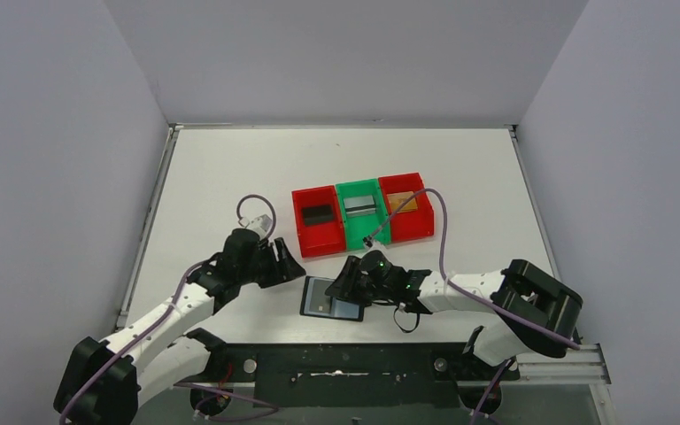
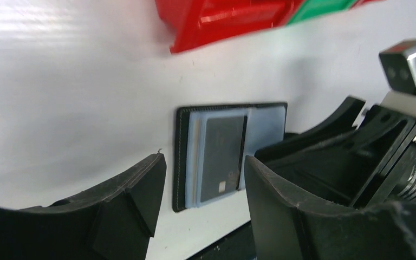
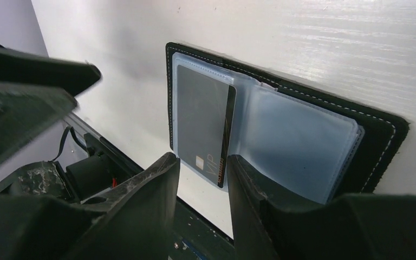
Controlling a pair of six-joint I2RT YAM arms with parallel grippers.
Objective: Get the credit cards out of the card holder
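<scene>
Card holder (image 3: pixel 379 135) lies open and flat on the bench (image 1: pixel 230 168), just ahead of the right gripper (image 3: pixel 203 162). It is also ahead of the left gripper (image 2: pixel 203 173), framed between that one's fingers.

One dark card (image 3: pixel 203 119) sits in the clear sleeve, its near edge right at the right gripper's gap.

Both grippers stand apart and hold nothing; the right is the narrower.

We judge the step to be drawing this card out. The next move calls for pinching the card alone, not the sleeve, then sliding it free while the holder stays put.
</scene>
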